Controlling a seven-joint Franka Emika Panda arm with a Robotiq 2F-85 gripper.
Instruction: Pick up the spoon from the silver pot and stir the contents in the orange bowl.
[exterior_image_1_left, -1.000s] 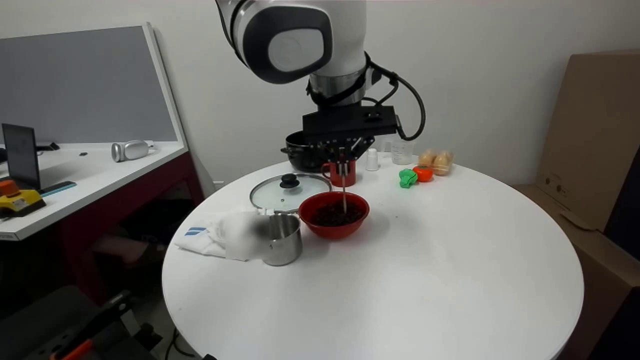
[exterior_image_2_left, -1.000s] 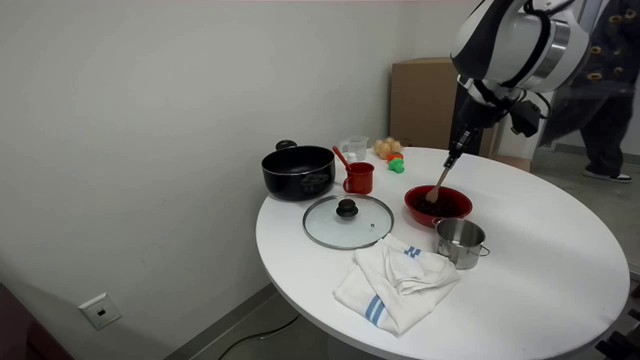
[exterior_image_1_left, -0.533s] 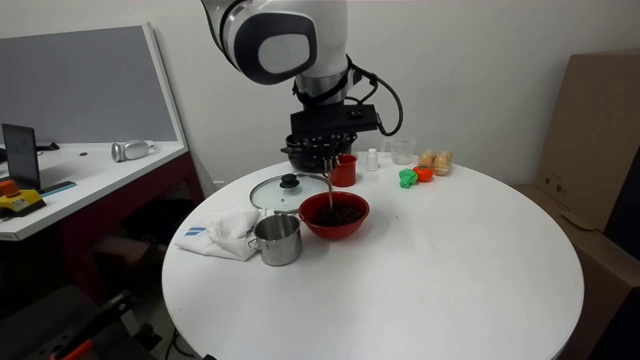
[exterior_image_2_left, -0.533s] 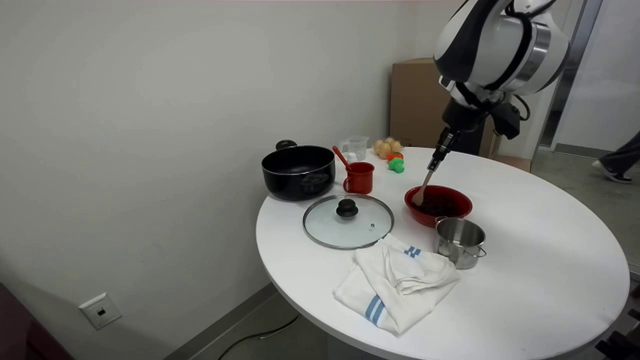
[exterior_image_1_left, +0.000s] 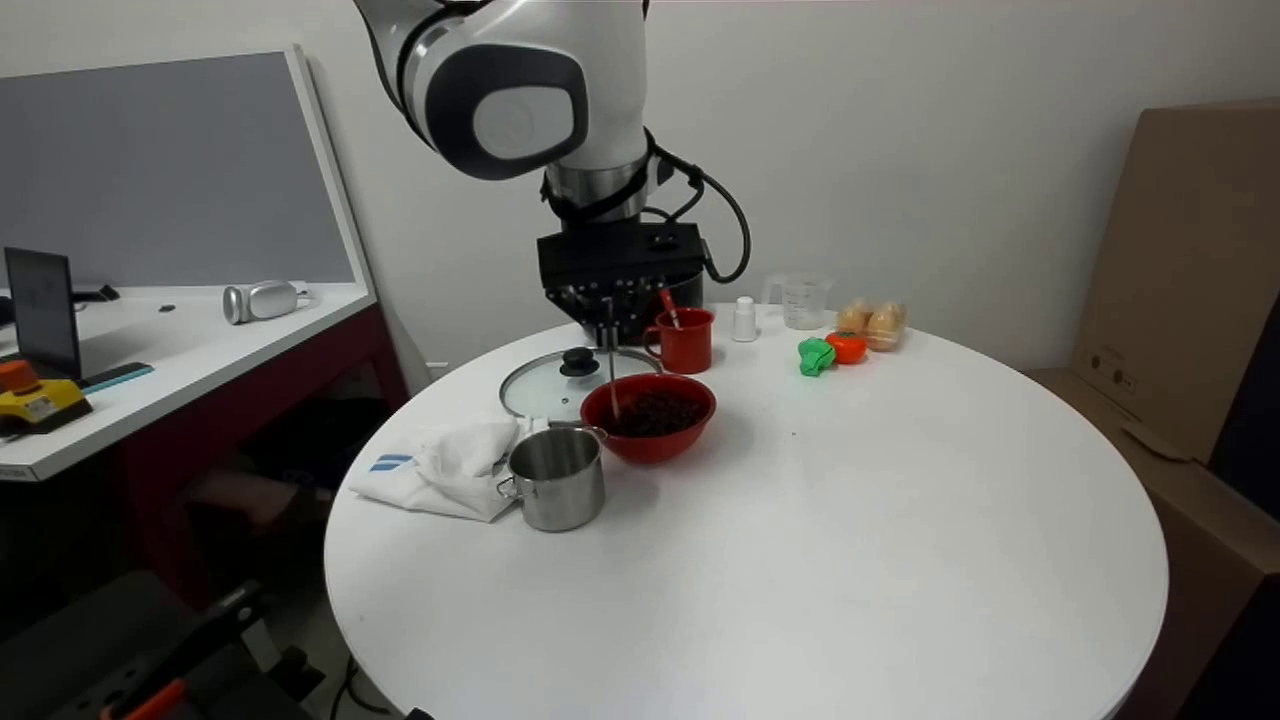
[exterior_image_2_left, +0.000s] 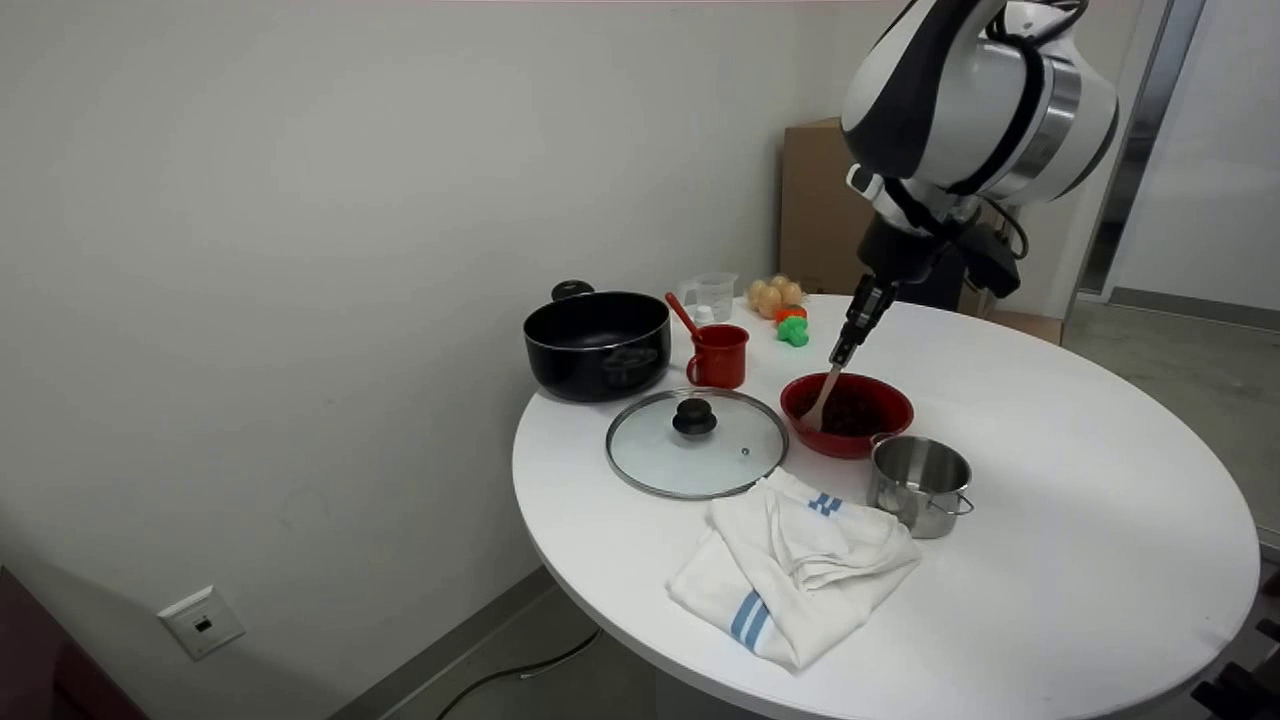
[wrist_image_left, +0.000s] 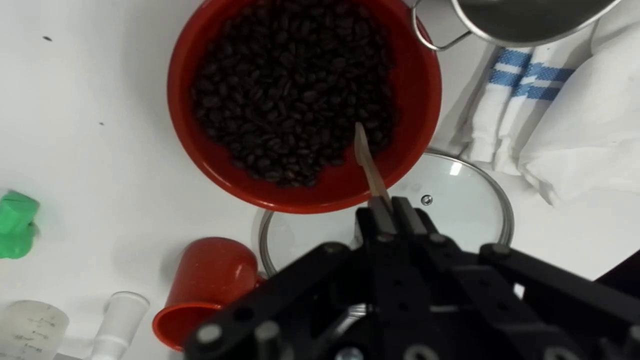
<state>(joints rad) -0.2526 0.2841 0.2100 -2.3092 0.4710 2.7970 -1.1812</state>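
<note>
Between the tool's (wrist_image_left: 389, 205) clamped jaws, the spoon (wrist_image_left: 371, 168).

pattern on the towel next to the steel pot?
Blue stripes on a white towel; shows best in an exterior view.

There are two pots (exterior_image_1_left: 564, 500), one bowl (exterior_image_1_left: 652, 449), one wooden spoon (wrist_image_left: 368, 165) — one lid (exterior_image_2_left: 672, 452), one mug (exterior_image_2_left: 722, 362).

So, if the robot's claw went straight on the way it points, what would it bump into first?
Probably the red bowl: the spoon in the gripper reaches inside, so its tip would press the dark beans or the bowl's inner wall first; which, I can't tell.
</note>
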